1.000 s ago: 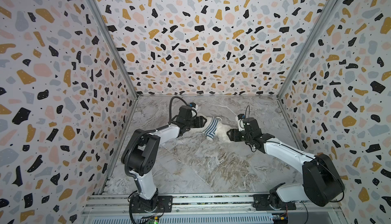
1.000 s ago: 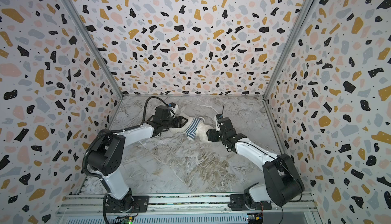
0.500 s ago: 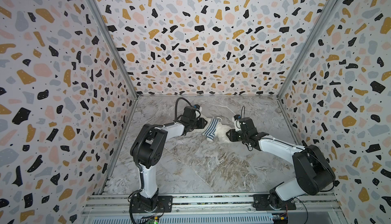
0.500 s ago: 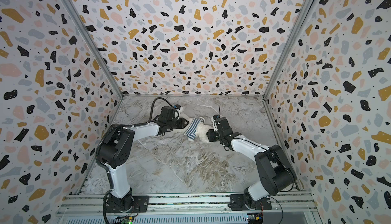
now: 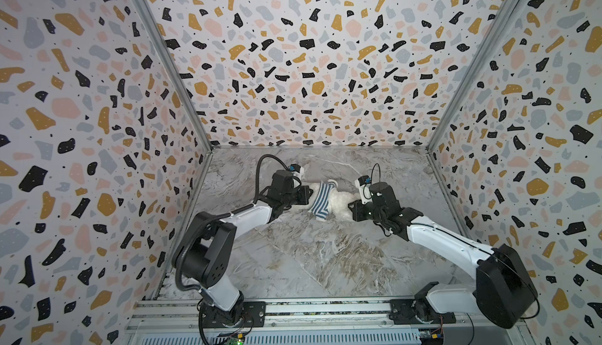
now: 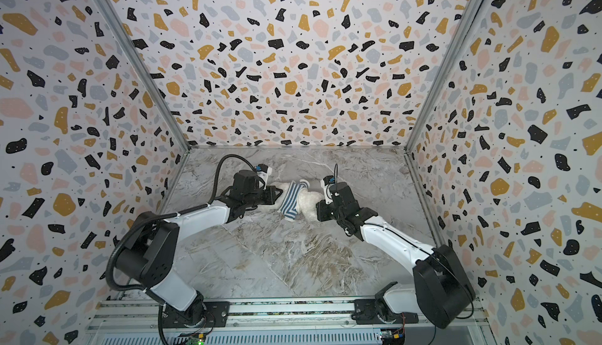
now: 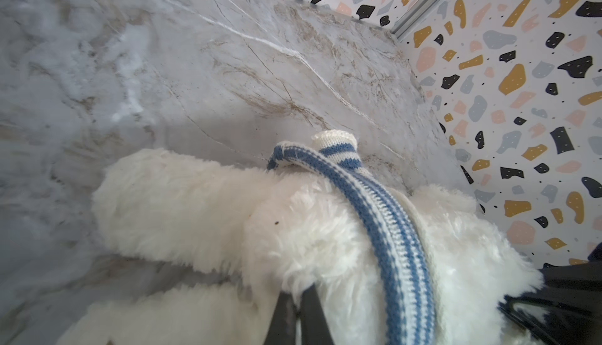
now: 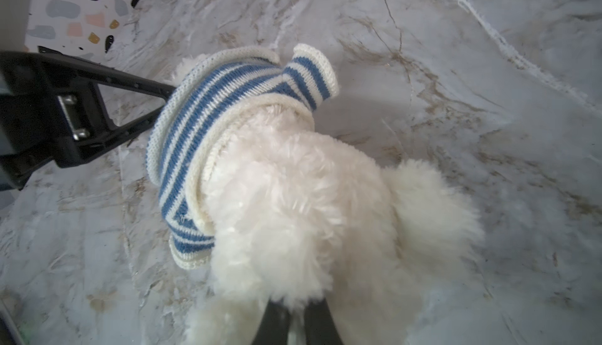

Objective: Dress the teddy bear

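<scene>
The teddy bear [image 5: 338, 201] [image 6: 308, 201] lies on the marble floor near the back, fluffy and cream-white. A blue-and-white striped shirt [image 5: 321, 200] [image 6: 290, 200] is bunched in a band round its middle. My left gripper [image 5: 311, 195] [image 7: 301, 291] is shut on a tuft of fur at the bear's left end, beside the shirt [image 7: 391, 229]. At the right end, my right gripper [image 5: 350, 208] [image 8: 294, 304] is shut on the bear's fur [image 8: 293, 203]. One empty sleeve [image 8: 312, 73] sticks out. The bear's face is hidden.
The marble floor [image 5: 309, 255] is boxed in by terrazzo-patterned walls [image 5: 309, 66] at the back and both sides. Both arm bases sit on a metal rail [image 5: 325, 310] along the front edge. The left arm's black cable [image 5: 260, 170] loops above its wrist.
Both grippers were open about the bear's ends and have closed on its fur. The bear and shirt lie about where they were.
</scene>
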Tool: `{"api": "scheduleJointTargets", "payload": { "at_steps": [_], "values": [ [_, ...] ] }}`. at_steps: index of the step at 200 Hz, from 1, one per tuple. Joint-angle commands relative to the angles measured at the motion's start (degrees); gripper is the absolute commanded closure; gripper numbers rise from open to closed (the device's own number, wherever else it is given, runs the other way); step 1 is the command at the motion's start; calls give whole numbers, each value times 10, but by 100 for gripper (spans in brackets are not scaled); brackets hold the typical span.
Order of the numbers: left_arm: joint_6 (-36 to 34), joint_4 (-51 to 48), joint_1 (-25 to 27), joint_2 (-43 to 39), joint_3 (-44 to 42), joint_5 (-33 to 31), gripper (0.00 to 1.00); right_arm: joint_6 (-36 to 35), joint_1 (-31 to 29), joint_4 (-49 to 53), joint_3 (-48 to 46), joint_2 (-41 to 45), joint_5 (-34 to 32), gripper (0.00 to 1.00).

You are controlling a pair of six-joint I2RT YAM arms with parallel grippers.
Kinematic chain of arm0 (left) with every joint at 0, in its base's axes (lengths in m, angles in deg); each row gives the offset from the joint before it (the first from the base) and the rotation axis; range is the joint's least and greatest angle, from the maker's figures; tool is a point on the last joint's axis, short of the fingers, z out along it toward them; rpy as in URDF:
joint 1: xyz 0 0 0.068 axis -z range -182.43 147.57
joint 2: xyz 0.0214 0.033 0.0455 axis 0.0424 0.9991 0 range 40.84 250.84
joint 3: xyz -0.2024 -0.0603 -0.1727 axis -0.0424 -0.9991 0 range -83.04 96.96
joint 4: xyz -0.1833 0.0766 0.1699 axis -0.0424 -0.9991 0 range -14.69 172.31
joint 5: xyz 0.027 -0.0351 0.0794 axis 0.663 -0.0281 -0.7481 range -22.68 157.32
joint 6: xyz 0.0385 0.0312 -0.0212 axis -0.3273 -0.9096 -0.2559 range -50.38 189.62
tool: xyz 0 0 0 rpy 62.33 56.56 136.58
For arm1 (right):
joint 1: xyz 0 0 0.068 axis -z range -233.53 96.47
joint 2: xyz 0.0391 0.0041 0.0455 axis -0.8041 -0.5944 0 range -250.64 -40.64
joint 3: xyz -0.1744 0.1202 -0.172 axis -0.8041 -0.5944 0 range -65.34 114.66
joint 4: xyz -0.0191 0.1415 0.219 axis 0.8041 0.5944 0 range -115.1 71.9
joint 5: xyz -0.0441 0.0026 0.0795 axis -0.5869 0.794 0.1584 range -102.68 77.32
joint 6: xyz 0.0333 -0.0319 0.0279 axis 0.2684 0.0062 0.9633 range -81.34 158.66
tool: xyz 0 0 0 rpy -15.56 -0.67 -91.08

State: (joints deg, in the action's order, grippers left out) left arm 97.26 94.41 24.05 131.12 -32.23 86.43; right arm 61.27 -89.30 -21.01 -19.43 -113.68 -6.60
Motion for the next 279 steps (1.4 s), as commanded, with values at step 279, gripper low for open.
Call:
{"api": "scheduleJointTargets", "payload": {
  "at_steps": [279],
  "values": [
    [21,-333,216,-221,-65,-281,71,100,-234,-154,-213,120,-110,95]
  ]
}}
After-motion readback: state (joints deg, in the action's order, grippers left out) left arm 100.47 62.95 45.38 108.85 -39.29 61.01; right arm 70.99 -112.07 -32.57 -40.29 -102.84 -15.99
